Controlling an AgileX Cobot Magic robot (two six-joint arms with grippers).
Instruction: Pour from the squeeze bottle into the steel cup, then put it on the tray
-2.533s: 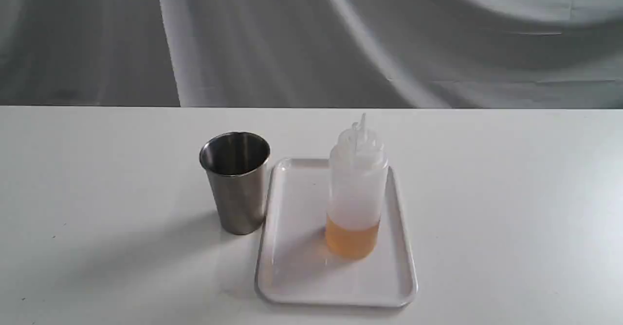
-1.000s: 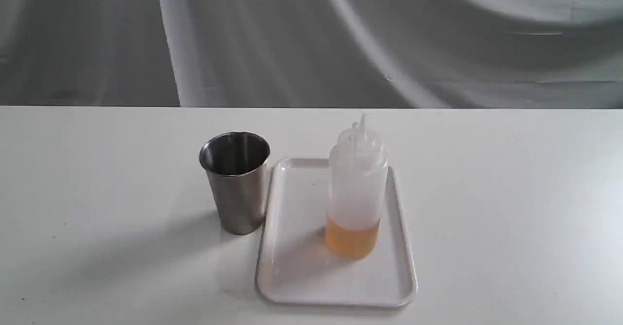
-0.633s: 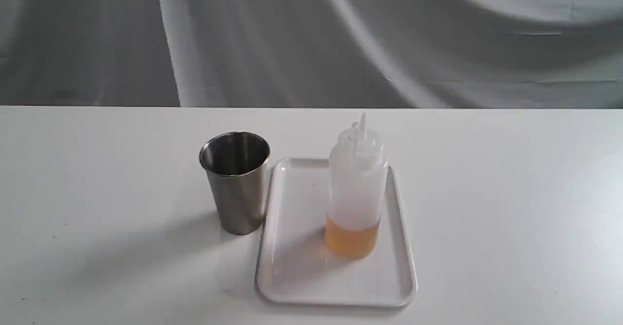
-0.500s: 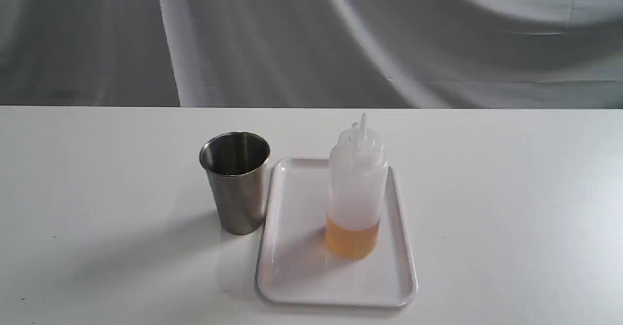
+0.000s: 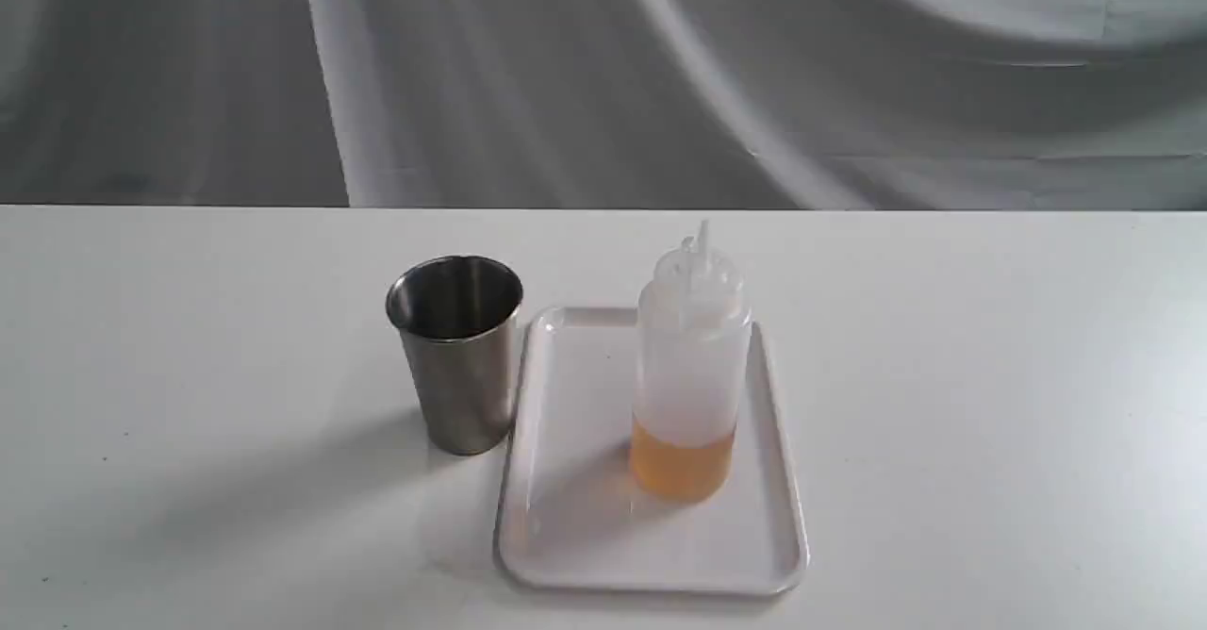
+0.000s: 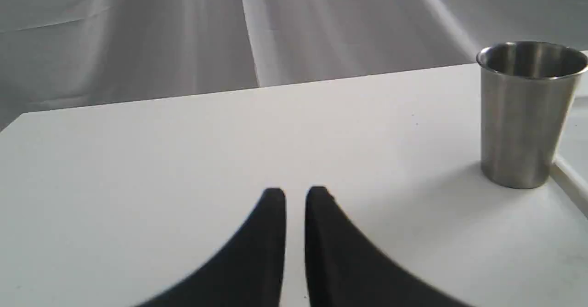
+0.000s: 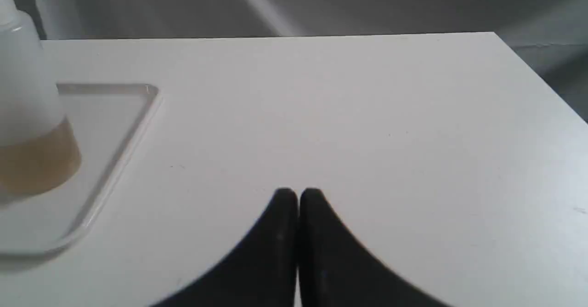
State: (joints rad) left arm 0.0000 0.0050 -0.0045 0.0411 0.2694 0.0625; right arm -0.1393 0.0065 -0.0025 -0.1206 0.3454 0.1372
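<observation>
The squeeze bottle (image 5: pixel 692 366) stands upright on the white tray (image 5: pixel 575 536), amber liquid filling its lower part. The steel cup (image 5: pixel 457 352) stands on the table just left of the tray. Neither gripper shows in the exterior view. In the left wrist view my left gripper (image 6: pixel 295 192) is shut with only a thin gap and nothing held, well away from the steel cup (image 6: pixel 523 114). In the right wrist view my right gripper (image 7: pixel 298 192) is shut and empty over bare table, apart from the squeeze bottle (image 7: pixel 27 114) and the tray (image 7: pixel 119 118).
A white table (image 5: pixel 990 375) carries everything. A grey draped cloth (image 5: pixel 603 74) hangs behind its far edge. The table's right corner and edge (image 7: pixel 537 75) show in the right wrist view.
</observation>
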